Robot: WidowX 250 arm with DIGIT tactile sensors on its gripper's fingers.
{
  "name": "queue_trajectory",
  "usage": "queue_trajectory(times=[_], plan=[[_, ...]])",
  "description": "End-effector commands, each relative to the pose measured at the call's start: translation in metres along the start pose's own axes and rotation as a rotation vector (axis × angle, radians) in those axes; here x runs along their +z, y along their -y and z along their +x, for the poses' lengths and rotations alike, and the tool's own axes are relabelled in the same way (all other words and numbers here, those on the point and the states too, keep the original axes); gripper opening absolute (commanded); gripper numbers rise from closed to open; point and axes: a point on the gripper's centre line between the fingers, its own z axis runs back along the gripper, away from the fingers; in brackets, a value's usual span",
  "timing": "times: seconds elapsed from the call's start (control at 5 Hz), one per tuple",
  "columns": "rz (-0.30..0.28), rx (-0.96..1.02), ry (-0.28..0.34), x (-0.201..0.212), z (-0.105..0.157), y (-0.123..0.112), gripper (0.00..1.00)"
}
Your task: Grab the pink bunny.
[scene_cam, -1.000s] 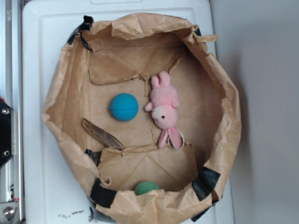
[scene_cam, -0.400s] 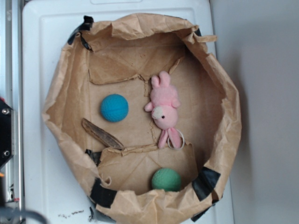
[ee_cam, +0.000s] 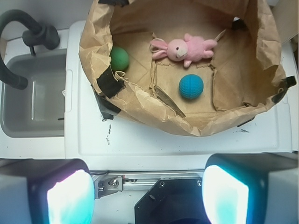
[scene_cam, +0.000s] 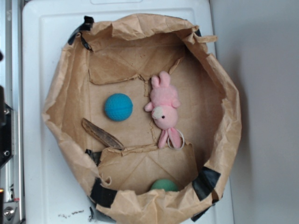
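The pink bunny (scene_cam: pixel 164 106) lies inside a crumpled brown paper bag (scene_cam: pixel 63 93) on the bag's floor, right of centre, ears pointing away from its cream face. In the wrist view the pink bunny (ee_cam: pixel 187 47) lies on its side at the far end of the bag. My gripper (ee_cam: pixel 147 196) hangs well short of the bag, above the metal rail at the table's near edge. Its jaws stand wide apart with nothing between them. The exterior view does not show the gripper.
A blue ball (scene_cam: pixel 118 107) rests left of the bunny, and a green ball (scene_cam: pixel 164 185) sits half hidden under the bag's rim. A brown leaf-like scrap (scene_cam: pixel 102 134) lies near the blue ball. The bag stands on a white tray (scene_cam: pixel 39 56). A sink (ee_cam: pixel 32 93) with a black faucet (ee_cam: pixel 28 35) is at the left of the wrist view.
The blue ball rolled left, then a little back right. The green ball rolled out into the bag, then back under the rim. The bunny has not moved.
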Motion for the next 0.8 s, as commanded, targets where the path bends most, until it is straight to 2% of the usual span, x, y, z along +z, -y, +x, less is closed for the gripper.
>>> queue_trajectory(times=[0.0,0.2,0.4,0.6], plan=[[-0.003,0.007,0.02,0.004,0.002,0.0,1.0],[-0.003,0.007,0.02,0.004,0.002,0.0,1.0],[0.039,0.071,0.058,-0.039,0.047,0.008,1.0],[0.04,0.105,0.062,-0.053,0.096,0.002,1.0]])
